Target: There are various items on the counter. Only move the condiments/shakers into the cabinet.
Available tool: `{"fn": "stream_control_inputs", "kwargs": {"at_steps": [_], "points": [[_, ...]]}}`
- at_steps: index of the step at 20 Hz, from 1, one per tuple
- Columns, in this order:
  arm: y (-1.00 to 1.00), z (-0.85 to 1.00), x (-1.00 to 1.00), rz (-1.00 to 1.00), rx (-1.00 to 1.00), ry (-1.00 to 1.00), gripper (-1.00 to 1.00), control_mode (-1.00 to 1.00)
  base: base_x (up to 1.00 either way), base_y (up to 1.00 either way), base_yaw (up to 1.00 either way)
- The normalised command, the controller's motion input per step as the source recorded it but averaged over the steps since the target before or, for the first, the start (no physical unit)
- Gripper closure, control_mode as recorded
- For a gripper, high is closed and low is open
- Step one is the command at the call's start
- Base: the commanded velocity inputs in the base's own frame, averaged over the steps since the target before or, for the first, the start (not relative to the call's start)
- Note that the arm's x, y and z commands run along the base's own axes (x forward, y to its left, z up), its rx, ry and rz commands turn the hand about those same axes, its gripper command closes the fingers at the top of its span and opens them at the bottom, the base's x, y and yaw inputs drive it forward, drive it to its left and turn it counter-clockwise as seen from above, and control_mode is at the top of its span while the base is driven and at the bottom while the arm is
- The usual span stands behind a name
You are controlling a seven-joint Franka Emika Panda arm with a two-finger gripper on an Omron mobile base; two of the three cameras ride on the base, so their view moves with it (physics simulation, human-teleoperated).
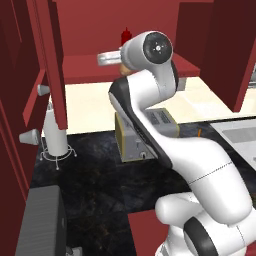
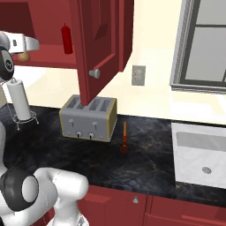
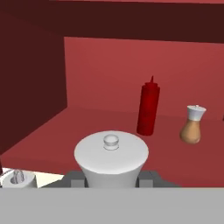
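Observation:
In the hand view my gripper (image 3: pixel 111 178) is shut on a shaker (image 3: pixel 111 155) with a pale grey-white domed top, and a dark finger (image 3: pixel 75 180) shows on each side of it. Its tan body (image 2: pixel 23 56) peeks out under my hand at the cabinet's front. Inside the cabinet, on the red shelf (image 3: pixel 65 131), the dark red squeeze bottle (image 3: pixel 148 109) stands upright. A second tan shaker (image 3: pixel 192 125) stands to its right. From the base views, the bottle (image 1: pixel 126 36) stands at the back of the shelf (image 2: pixel 48 57).
The grey toaster (image 2: pixel 88 117) sits on the black counter (image 2: pixel 145 163) under the open cabinet door (image 2: pixel 99 44). A thin orange-red utensil (image 2: pixel 124 138) stands right of it. A paper towel holder (image 1: pixel 55 132) is at the left and a sink (image 2: pixel 201 150) at the right.

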Motion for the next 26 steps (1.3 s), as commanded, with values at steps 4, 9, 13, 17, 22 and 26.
{"fn": "stream_control_inputs", "kwargs": {"at_steps": [4, 9, 13, 17, 22, 26], "points": [[0.03, -0.12, 0.41, 0.0, -0.02, 0.0, 1.0, -1.0, 0.0, 0.0, 0.0], [0.07, 0.0, 0.44, -0.02, 0.0, 0.0, 1.0, -1.0, 0.0, 0.0, 0.0], [0.03, 0.0, 0.52, -0.04, 0.0, 0.0, 1.0, -1.0, 0.0, 0.0, 0.0], [0.04, -0.01, 0.4, -0.04, 0.0, 0.0, 1.0, -1.0, 0.0, 0.0, 0.0], [0.0, -0.07, 0.31, -0.04, 0.0, 0.0, 1.0, -1.0, 0.0, 0.0, 0.0], [0.0, -0.23, 0.07, -0.04, 0.0, 0.0, 1.0, -1.0, 0.0, 0.0, 0.0]]}}
